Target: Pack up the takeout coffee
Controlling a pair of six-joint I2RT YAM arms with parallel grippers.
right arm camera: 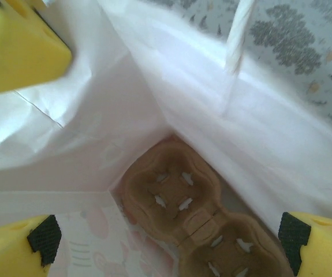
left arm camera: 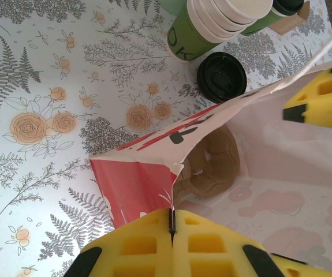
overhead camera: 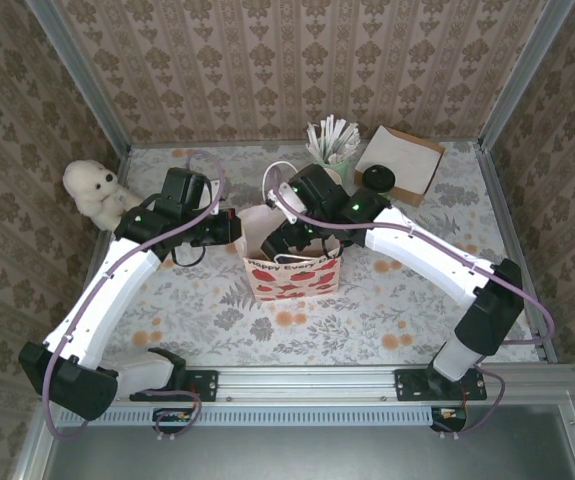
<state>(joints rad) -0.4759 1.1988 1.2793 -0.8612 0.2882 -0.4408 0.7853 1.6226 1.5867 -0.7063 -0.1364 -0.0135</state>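
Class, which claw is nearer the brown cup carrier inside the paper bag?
Right. The right claw hangs open inside the bag, directly above the cup carrier; the left claw is shut on the bag's rim, off to one side.

One bag (overhead camera: 292,270), one carrier (right arm camera: 177,202), one plush (overhead camera: 95,188).

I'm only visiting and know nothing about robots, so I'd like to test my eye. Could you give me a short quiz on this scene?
1. True or false: the takeout coffee is already inside the red-and-white paper bag.
2. What lies at the bottom of the bag? A) a pulp cup carrier B) a plush toy C) a stack of lids
3. Which gripper pinches the bag's rim?

Key: 1 false, it stands outside the bag. 2 A. 3 the left gripper.
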